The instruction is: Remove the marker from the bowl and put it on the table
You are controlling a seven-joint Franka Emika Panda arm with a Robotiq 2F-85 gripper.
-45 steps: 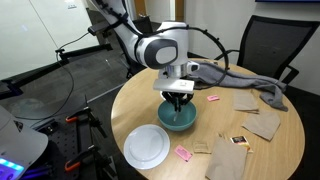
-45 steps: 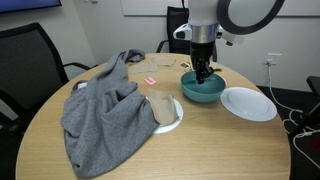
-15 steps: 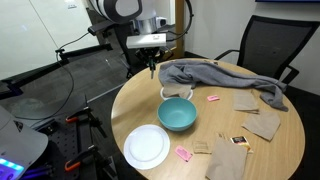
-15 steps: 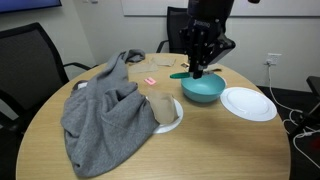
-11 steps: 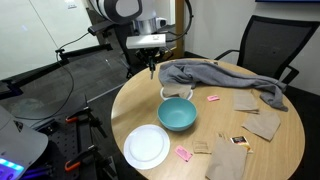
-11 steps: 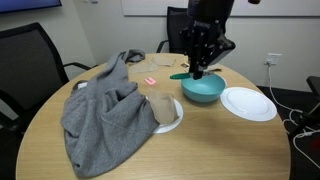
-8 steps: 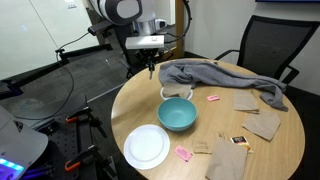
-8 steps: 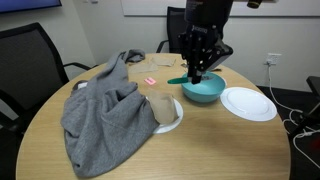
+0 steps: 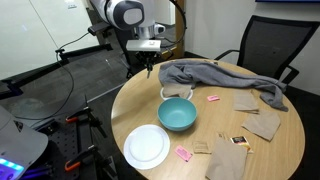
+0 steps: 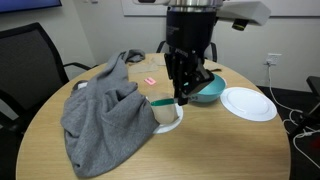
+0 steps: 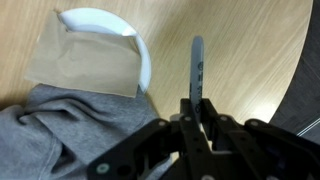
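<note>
Jaws clamped on the marker (image 11: 197, 68), the gripper (image 11: 197, 108) hangs above the table (image 11: 250, 60) near its edge, well apart from the bowl (image 9: 177, 114). The marker's long axis points from the jaws roughly sideways over bare tabletop.

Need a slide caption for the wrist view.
Gripper shut on the marker, held over the table beside a white plate and gray cloth.
</note>
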